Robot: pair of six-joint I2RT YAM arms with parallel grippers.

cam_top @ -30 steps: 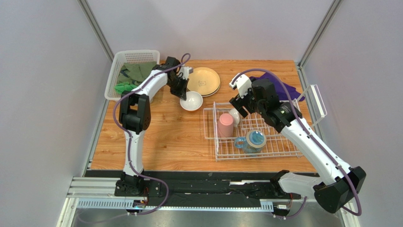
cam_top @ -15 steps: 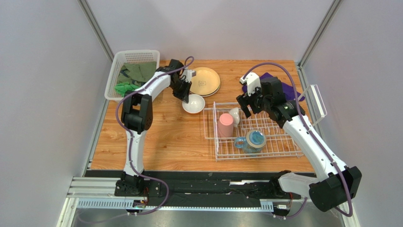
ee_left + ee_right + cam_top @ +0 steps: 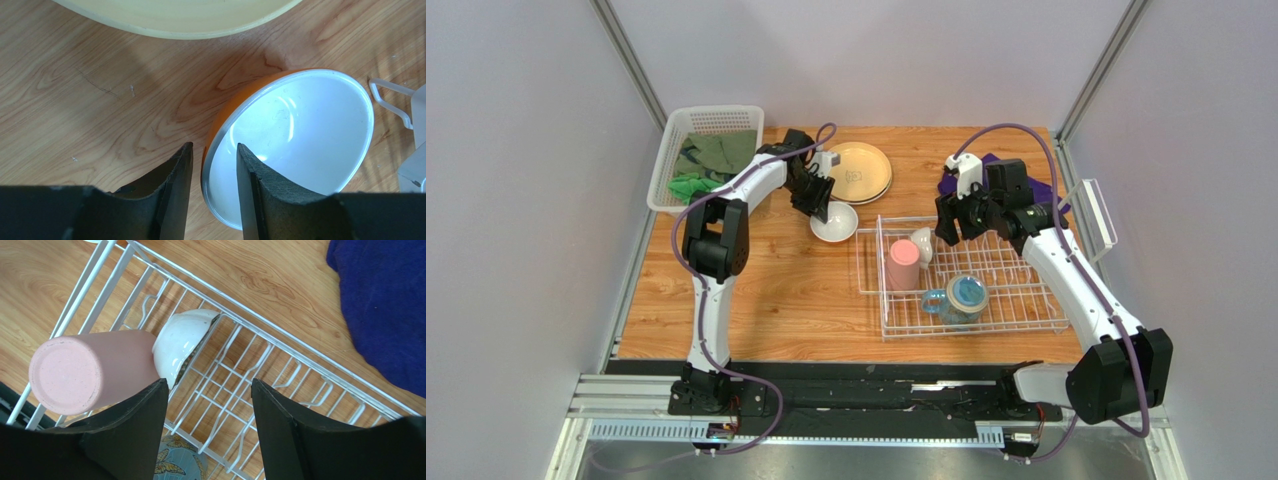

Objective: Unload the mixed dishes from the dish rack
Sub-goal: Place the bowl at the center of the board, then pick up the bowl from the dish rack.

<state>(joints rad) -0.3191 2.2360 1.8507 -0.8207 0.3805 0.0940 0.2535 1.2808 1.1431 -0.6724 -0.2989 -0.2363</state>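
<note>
The dish rack (image 3: 1016, 300) (image 3: 280, 347) holds a pink cup (image 3: 903, 265) (image 3: 85, 372) standing mouth down, a small white bowl (image 3: 922, 244) (image 3: 182, 342) on edge beside it, and a blue mug (image 3: 963, 297) (image 3: 182, 462). My right gripper (image 3: 948, 232) (image 3: 209, 382) hangs open above the rack's far part, just right of the white bowl, with nothing between its fingers. An orange bowl (image 3: 835, 222) (image 3: 295, 145) with a white inside sits on the table by the cream plates (image 3: 859, 172) (image 3: 175, 20). My left gripper (image 3: 821, 212) (image 3: 212, 150) is open and straddles the bowl's rim with a gap on each side.
A white mesh basket (image 3: 688, 125) with green cloths stands at the back left. A purple cloth (image 3: 1048, 190) (image 3: 385, 300) lies behind the rack. A white frame piece (image 3: 1098, 215) leans at the table's right edge. Bare wood lies in front of the orange bowl.
The left gripper has opened and let go of the orange bowl's rim; the bowl now rests on the table. The right gripper came down toward the rack and narrowed a little.
</note>
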